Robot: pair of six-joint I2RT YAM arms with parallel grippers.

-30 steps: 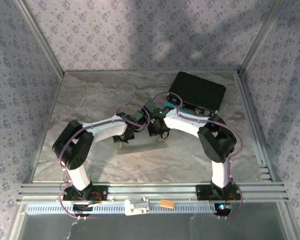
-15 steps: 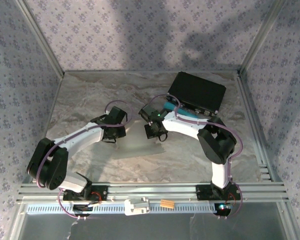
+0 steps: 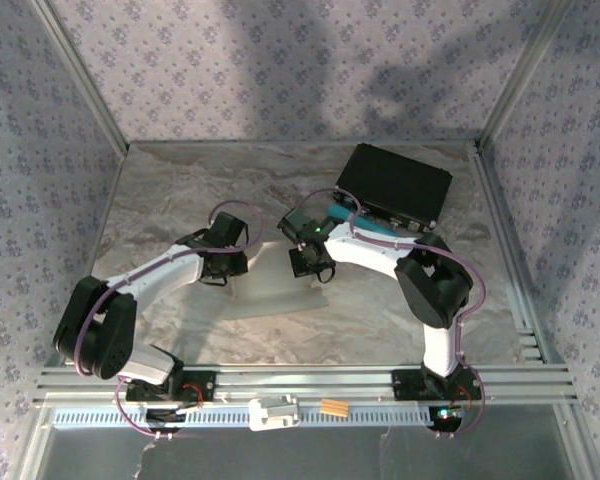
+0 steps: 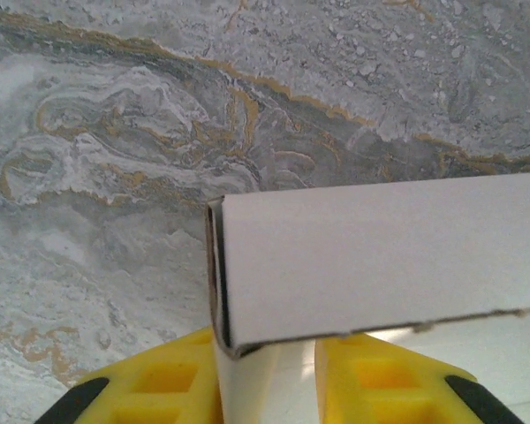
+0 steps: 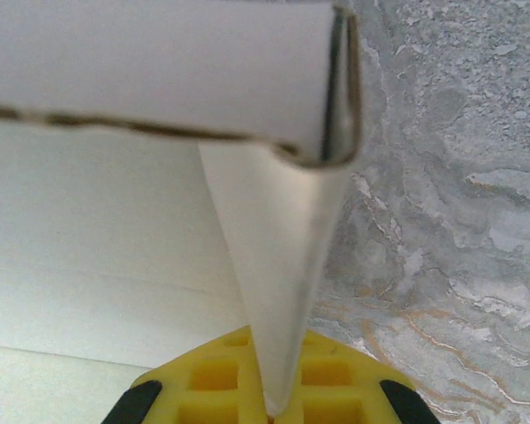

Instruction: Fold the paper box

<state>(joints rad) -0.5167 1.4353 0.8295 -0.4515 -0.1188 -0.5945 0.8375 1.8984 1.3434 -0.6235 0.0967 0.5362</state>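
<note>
The paper box (image 3: pixel 275 292) is white card and lies on the marble table between my two grippers, with its side walls raised. My left gripper (image 3: pixel 228 276) is at the box's left end. In the left wrist view the left gripper (image 4: pixel 269 393) is open and straddles an upright white wall of the paper box (image 4: pixel 380 256). That wall rests against the left yellow finger (image 4: pixel 150 389) and stands apart from the other finger. My right gripper (image 3: pixel 311 267) is at the box's right end. In the right wrist view the right gripper (image 5: pixel 278 402) is shut on a thin upright wall of the paper box (image 5: pixel 141 62).
A black case (image 3: pixel 395 185) lies at the back right, just behind the right arm, with a teal piece (image 3: pixel 336 211) at its near corner. Patterned walls close in three sides. A white part (image 3: pixel 273 412) and a small orange piece (image 3: pixel 334 408) sit on the front rail.
The left arm has swung its elbow out to the left, and its gripper has drawn left, away from the right gripper. The box now shows wider and brighter between them. The right arm barely moved.
</note>
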